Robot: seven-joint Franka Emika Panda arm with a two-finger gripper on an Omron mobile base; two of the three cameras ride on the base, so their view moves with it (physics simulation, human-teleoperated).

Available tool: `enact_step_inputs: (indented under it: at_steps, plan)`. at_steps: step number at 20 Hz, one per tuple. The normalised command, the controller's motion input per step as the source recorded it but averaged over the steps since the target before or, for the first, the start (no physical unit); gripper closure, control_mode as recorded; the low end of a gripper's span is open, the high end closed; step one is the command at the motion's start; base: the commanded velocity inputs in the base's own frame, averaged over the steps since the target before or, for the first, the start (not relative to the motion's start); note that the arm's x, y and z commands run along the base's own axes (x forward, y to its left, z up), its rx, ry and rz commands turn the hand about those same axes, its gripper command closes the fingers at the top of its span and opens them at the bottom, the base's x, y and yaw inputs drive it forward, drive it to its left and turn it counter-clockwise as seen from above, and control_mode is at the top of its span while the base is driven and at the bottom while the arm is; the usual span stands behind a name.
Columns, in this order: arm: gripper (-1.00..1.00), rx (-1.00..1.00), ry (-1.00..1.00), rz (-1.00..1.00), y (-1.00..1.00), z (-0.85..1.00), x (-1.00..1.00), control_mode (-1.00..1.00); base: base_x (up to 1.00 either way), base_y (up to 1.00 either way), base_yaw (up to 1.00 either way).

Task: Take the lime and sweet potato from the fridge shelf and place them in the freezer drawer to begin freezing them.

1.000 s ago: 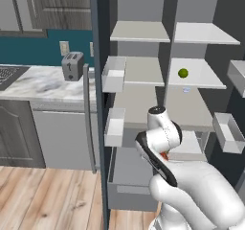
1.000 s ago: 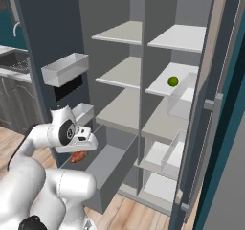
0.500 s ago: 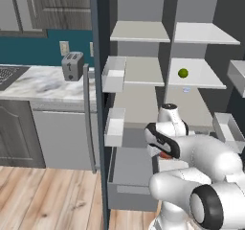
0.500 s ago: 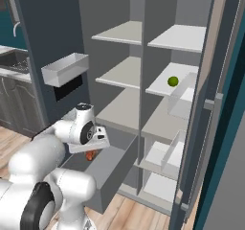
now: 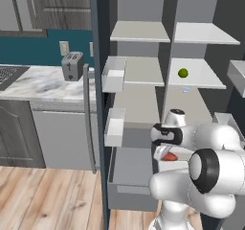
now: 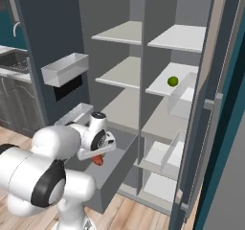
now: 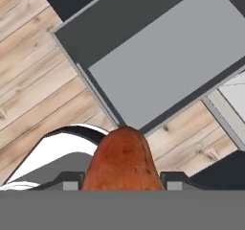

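My gripper [image 5: 167, 155] is shut on the sweet potato [image 5: 170, 156], an orange-red lump hanging over the open freezer drawer [image 5: 130, 167]. From the right base the sweet potato [image 6: 98, 160] shows under the gripper [image 6: 98, 157], above the freezer drawer [image 6: 115, 170]. Looking along the hand, the sweet potato [image 7: 122, 162] sits between the finger tips of the gripper [image 7: 122, 183], with the freezer drawer [image 7: 158, 66] and its bare grey floor below. The lime [image 5: 183, 73] rests on the fridge shelf [image 5: 203, 78] at upper right; the lime [image 6: 172, 81] on the fridge shelf [image 6: 159, 86] is untouched.
White door bins [image 5: 114, 74] [image 5: 115, 126] jut out left of the drawer, another bin [image 6: 64, 69] on the door. A toaster [image 5: 72, 65] stands on the marble counter [image 5: 43, 83]. The open fridge door [image 6: 210, 128] walls the right side. Wooden floor [image 7: 33, 95] lies beside the drawer.
The arm has swung right and carried the sweet potato toward the fridge, over the open drawer. The lime has not moved.
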Motion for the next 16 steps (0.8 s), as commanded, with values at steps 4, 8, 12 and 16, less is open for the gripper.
enact_step_inputs:
  at_steps: [4, 8, 12, 16]
  plan:
    - [1.0, 0.01, 0.06, 0.14, 0.0, -0.31, 0.32, -1.0, 0.0, 0.0, 0.0]
    - [1.0, 0.02, 0.03, 0.15, 0.0, -0.35, 0.3, -1.0, 0.0, 0.0, 0.0]
    - [1.0, 0.03, 0.03, 0.14, 0.0, -0.28, 0.33, -1.0, 0.0, 0.0, 0.0]
    - [1.0, 0.02, 0.04, 0.13, 0.0, -0.32, 0.36, -1.0, 0.0, 0.0, 0.0]
